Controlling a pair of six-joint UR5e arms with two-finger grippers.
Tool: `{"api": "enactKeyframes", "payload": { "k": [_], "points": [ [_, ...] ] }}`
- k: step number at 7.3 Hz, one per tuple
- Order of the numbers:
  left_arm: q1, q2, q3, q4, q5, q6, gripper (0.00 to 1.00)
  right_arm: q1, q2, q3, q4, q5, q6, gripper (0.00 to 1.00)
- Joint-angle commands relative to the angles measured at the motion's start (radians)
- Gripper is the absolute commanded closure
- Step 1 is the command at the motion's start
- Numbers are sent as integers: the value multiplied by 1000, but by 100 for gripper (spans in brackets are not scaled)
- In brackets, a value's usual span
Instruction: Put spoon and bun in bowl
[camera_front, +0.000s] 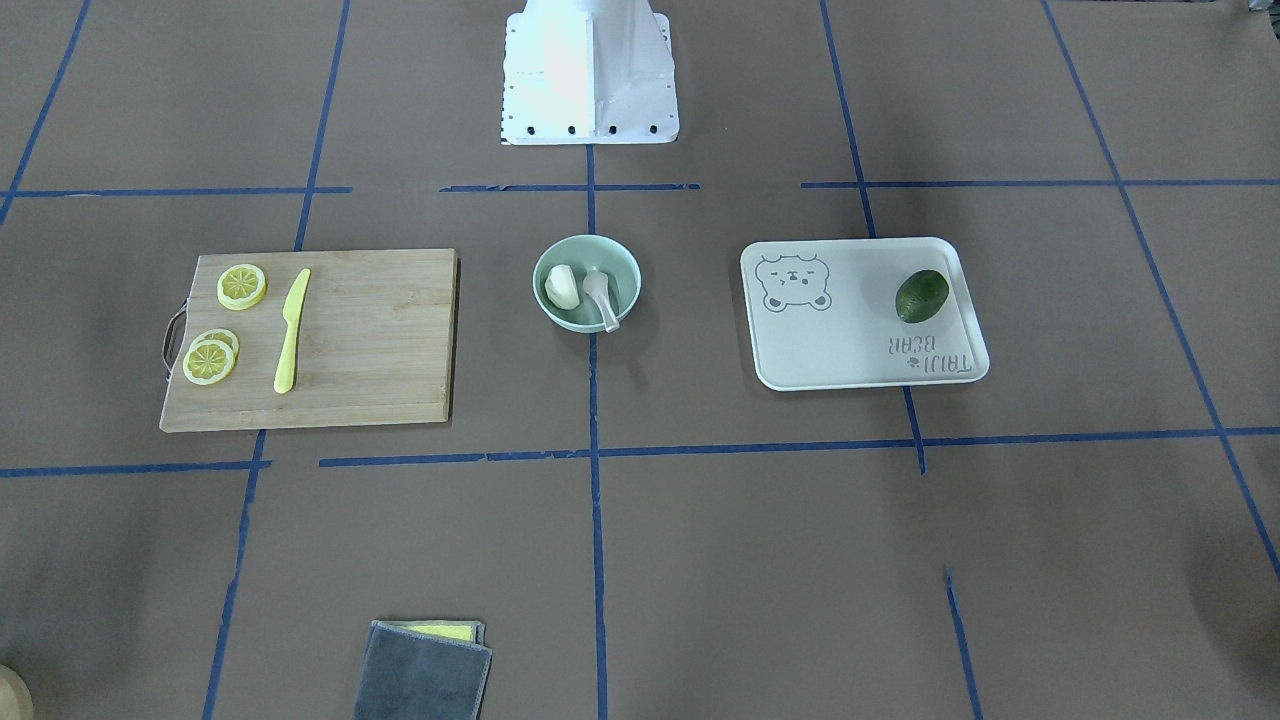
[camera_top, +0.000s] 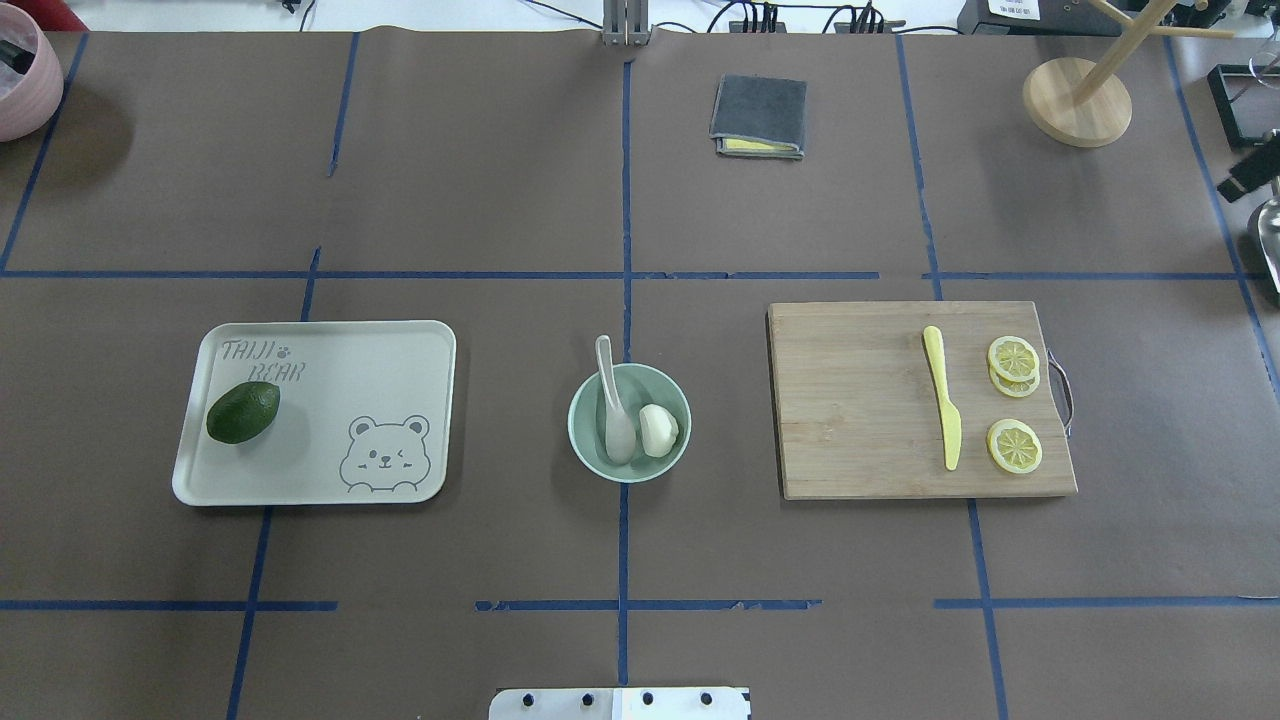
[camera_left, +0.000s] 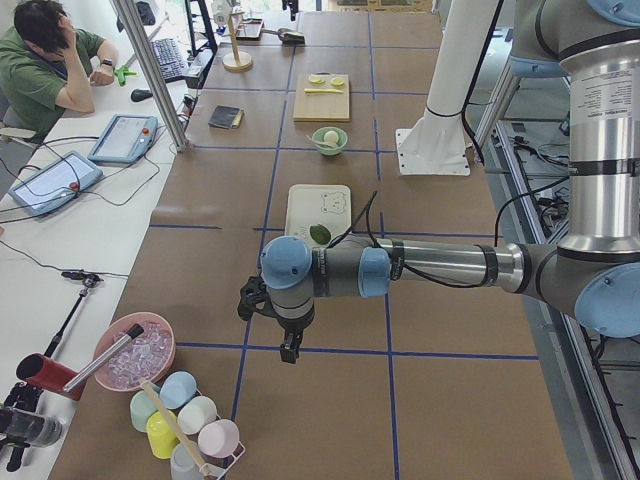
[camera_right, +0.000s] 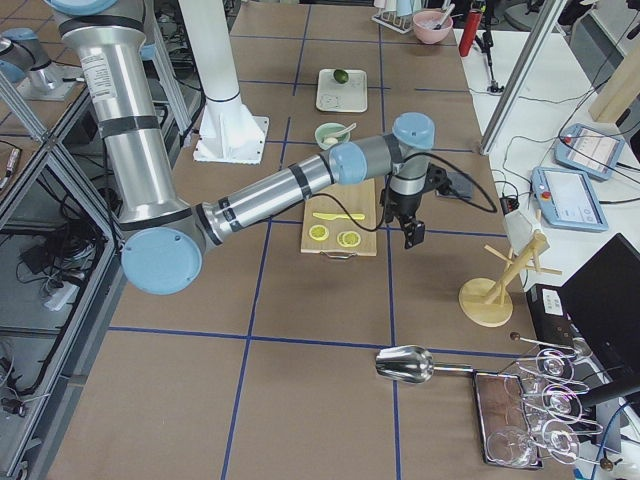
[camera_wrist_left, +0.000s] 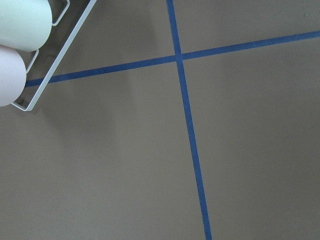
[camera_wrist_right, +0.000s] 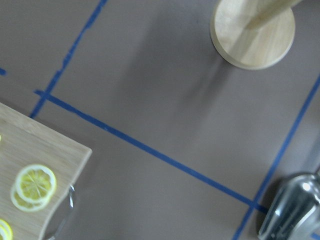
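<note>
The mint-green bowl (camera_top: 655, 383) stands at the table's middle, also seen in the front view (camera_front: 600, 255). The pale spoon (camera_top: 612, 410) lies with its scoop in the bowl and its handle over the rim (camera_front: 603, 297). The white bun (camera_top: 657, 430) sits inside the bowl beside the spoon (camera_front: 561, 287). My left gripper (camera_left: 289, 352) hangs over bare table far toward the left end. My right gripper (camera_right: 411, 236) hangs beyond the cutting board at the right end. Both show only in side views, so I cannot tell whether they are open or shut.
A white bear tray (camera_top: 330, 350) holds an avocado (camera_top: 243, 411). A wooden cutting board (camera_top: 860, 420) carries a yellow knife (camera_top: 942, 396) and lemon slices (camera_top: 1014, 445). A folded grey cloth (camera_top: 759, 115), a wooden stand (camera_top: 1077, 100) and a pink bowl (camera_top: 25, 80) stand at the far side.
</note>
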Motion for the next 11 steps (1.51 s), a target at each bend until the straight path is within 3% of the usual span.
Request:
{"api": "enactKeyframes", "payload": {
  "k": [1,3,7,9,11],
  "points": [
    [2,-2,-2,-2,1,4,0,114,-193,-3,28,-2,-79,0],
    [3,-2,1,0,-2,9,0,192,-253,-3,39,10,-185,0],
    [3,-2,-1,-3,0,9,0,196,-265,-9,39,18,-182,0],
    [3,-2,-2,-6,-2,9,0,196,-265,-57,39,108,-179,0],
    [3,-3,-2,-9,-2,9,0,215,-255,-92,40,138,-177,0]
  ]
}}
